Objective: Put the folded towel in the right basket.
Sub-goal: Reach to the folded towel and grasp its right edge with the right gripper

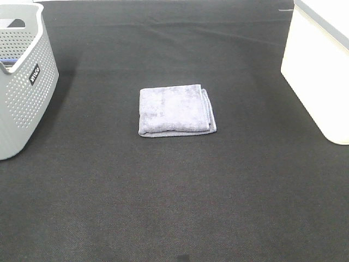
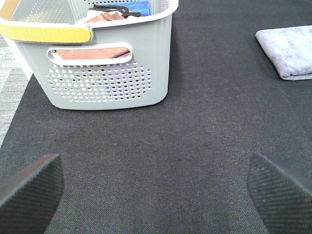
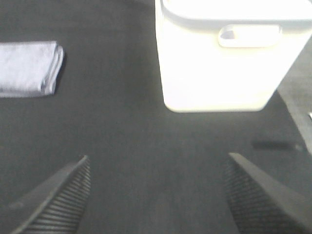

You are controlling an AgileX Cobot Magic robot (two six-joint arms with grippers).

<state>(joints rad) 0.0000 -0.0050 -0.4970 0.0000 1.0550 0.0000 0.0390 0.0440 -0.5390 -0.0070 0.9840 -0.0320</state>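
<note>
The folded towel [image 1: 175,111] lies flat on the worktop [image 1: 174,207], about midway between the left and right edges and a little nearer the far edge, well apart from both baskets. The left basket [image 1: 30,103] stands at the left edge toward the far corner, with cloths [image 2: 92,52] lying inside it (they show only from the left wrist camera). The right basket [image 1: 313,82] stands opposite at the right edge, likewise toward the far corner.
</note>
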